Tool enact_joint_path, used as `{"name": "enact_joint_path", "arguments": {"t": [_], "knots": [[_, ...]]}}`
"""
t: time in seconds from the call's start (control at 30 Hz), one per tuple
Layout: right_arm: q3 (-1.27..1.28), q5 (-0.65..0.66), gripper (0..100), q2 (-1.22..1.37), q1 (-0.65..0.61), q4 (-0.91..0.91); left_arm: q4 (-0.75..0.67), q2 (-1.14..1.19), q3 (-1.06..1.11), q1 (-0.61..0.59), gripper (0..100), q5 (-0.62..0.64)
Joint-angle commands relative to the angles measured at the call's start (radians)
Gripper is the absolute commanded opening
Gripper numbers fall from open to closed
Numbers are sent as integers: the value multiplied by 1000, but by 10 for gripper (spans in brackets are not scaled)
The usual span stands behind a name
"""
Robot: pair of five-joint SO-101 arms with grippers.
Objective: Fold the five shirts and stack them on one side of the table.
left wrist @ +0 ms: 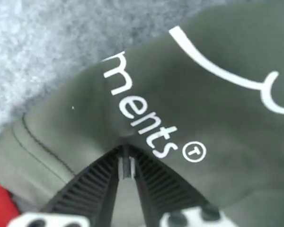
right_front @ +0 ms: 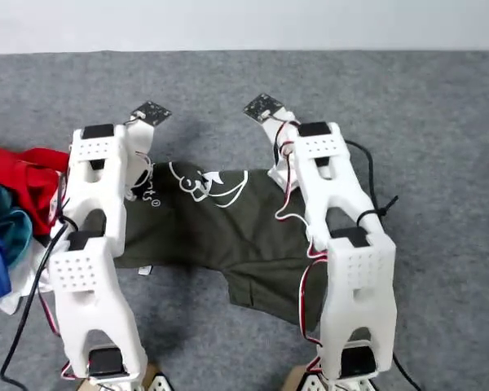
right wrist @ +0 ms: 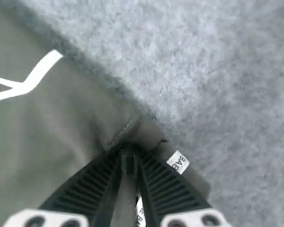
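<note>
At the middle of the table [right_front: 440,122], pinches the olive shirt [right_front: 228,236] along its far edge, with left gripper [left wrist: 126,163] and right gripper [right wrist: 128,158] both clamped on cloth. Likely risks a crooked fold through one thin bite slipping, or a snag on the unfolded pile [right_front: 12,212] nearby.

Shirt [right_front: 228,232] on table [right_front: 440,122], pile [right_front: 15,183] at left.

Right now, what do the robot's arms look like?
Both are chunky white plastic with black motors at the joints. The left arm has a black cable beside it; the right arm wears red, white and black wires. The left end effector and right end effector have black ribbed fingers.
</note>
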Motion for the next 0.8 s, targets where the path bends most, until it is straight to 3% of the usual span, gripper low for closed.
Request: {"name": "enact_joint_path", "arguments": {"t": [0.0,0.33,0.6,0.77], "knots": [[-181,-9,10,79,64,73,75,46,-108,-46,6,2],[-456,-9,10,153,125,217,252,132,-371,-78,6,2],[-601,-9,10,117,96,361,368,130,-552,-75,6,2],[-732,-9,10,84,50,516,371,127,-622,-75,6,8]]}}
